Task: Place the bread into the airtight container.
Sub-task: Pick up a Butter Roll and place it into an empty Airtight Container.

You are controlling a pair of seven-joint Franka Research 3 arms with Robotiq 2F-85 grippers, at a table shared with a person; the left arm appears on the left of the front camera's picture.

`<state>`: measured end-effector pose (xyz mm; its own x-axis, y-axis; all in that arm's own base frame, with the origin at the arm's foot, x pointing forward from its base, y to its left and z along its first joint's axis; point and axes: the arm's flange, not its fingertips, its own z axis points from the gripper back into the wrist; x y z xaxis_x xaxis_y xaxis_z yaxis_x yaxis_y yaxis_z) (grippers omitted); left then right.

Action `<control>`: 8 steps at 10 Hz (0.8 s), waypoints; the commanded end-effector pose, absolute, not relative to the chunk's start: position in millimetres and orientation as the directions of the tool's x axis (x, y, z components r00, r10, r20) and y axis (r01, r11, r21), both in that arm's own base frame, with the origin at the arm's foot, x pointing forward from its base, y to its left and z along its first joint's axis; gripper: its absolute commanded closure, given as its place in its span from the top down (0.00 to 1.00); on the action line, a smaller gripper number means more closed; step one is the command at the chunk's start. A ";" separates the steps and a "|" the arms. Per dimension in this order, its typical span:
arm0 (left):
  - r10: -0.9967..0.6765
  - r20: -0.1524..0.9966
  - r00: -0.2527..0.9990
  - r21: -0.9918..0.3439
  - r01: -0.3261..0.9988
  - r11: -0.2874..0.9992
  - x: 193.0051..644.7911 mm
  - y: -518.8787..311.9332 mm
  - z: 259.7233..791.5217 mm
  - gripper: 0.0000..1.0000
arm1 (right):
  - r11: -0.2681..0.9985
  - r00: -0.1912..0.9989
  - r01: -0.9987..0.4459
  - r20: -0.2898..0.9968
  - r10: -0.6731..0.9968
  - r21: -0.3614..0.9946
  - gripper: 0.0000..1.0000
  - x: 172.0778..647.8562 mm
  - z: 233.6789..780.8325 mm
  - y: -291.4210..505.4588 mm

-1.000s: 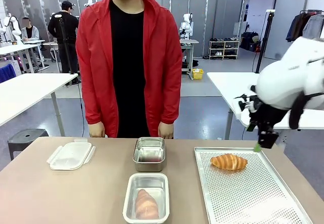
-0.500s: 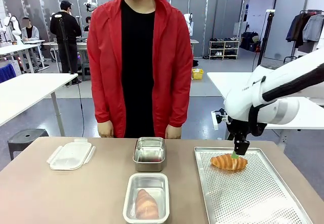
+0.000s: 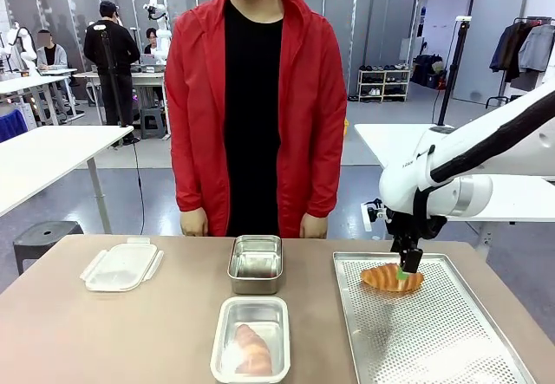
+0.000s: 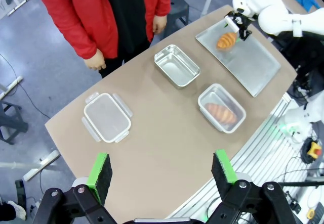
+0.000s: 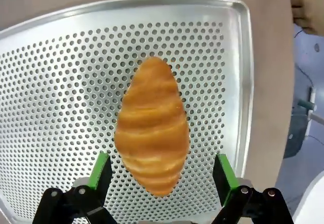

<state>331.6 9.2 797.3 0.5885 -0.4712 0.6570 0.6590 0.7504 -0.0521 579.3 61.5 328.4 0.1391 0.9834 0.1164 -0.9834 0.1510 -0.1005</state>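
A: Where's the bread?
B: My right gripper point(image 5: 161, 163), jaws spread wide, hovers over a golden, flaky croissant point(image 5: 152, 125) at the far end of the perforated steel tray point(image 5: 50, 72).
A: Handling?
B: Light, soft, crushable, I'd judge; pinch its thick middle gently.

Table point(image 3: 130, 332): brown top.
Far left: clip-lock lid point(image 3: 121, 266), lying flat.
Far middle: steel container point(image 3: 233, 264), upright.
Near middle: clear container point(image 3: 220, 341), just before the steel one.
Right: perforated baking tray point(image 3: 434, 332).
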 end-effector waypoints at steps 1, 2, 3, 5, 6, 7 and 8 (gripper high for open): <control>-0.474 0.662 0.581 -0.056 0.669 0.741 330.1 8.7 798.0 1.00 | 0.197 0.192 -0.979 0.100 0.976 -0.043 1.00 589.9 319.4 66.7; -0.474 0.662 0.581 -0.056 0.669 0.741 330.1 8.7 798.0 1.00 | 0.209 0.205 -0.978 0.104 0.973 -0.020 1.00 592.4 313.5 66.4; -0.474 0.662 0.581 -0.056 0.669 0.741 330.1 8.7 798.0 1.00 | 0.224 0.223 -0.974 0.115 0.968 0.002 1.00 596.6 309.5 64.1; -0.474 0.662 0.581 -0.056 0.669 0.741 330.1 8.7 798.0 1.00 | 0.248 0.249 -0.968 0.116 0.961 0.025 0.40 598.7 308.4 63.4; -0.474 0.662 0.581 -0.056 0.669 0.741 330.1 8.7 798.0 1.00 | 0.252 0.254 -0.967 0.109 0.961 0.032 0.00 598.9 308.0 64.1; -0.474 0.662 0.581 -0.056 0.669 0.741 330.1 8.7 798.0 1.00 | 0.252 0.256 -0.966 0.111 0.960 0.053 0.00 599.7 306.9 64.7; -0.474 0.662 0.581 -0.056 0.669 0.741 330.1 8.7 798.0 1.00 | 0.252 0.260 -0.965 0.120 0.958 0.074 0.00 599.4 305.9 64.4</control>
